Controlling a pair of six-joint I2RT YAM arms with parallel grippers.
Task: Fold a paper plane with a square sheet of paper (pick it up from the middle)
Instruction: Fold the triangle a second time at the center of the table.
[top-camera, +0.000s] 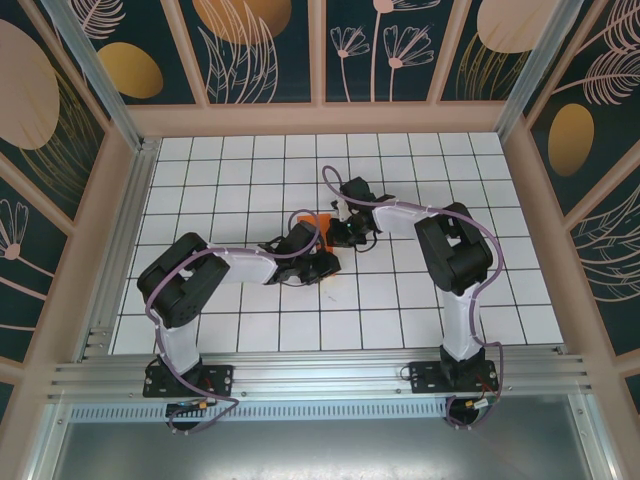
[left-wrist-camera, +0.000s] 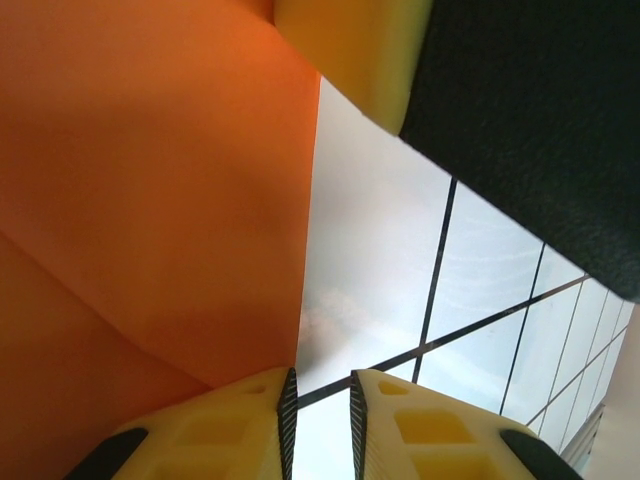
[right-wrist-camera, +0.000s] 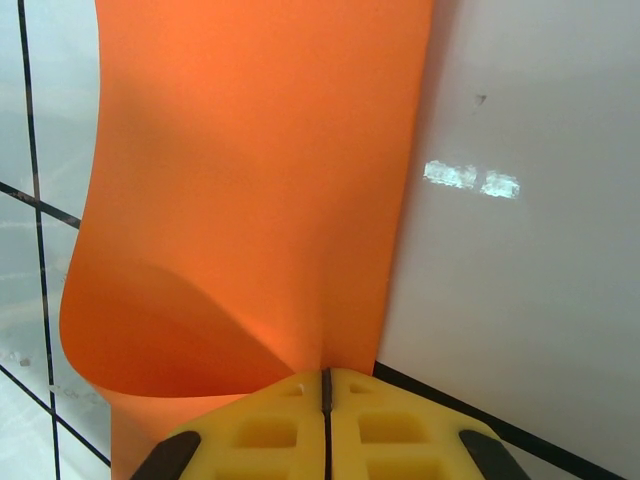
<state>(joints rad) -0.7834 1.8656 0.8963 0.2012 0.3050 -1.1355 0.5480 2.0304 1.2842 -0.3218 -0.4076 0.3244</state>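
Early days, I'd judge: the square sheet of paper (right-wrist-camera: 250, 180), curled but no dart yet, sits mid-worktop (top-camera: 400, 300) clenched in the right tool (right-wrist-camera: 326, 385), while the left tool (left-wrist-camera: 320, 385) stands slightly ajar beside it, gripping nothing.

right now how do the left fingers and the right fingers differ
The right fingers are pressed shut, pinching the orange paper. The left fingers stand a narrow gap apart, with bare table showing between them. The paper runs straight out from the right fingers' seam, but lies off to one side of the left fingers. Both pairs are yellow.
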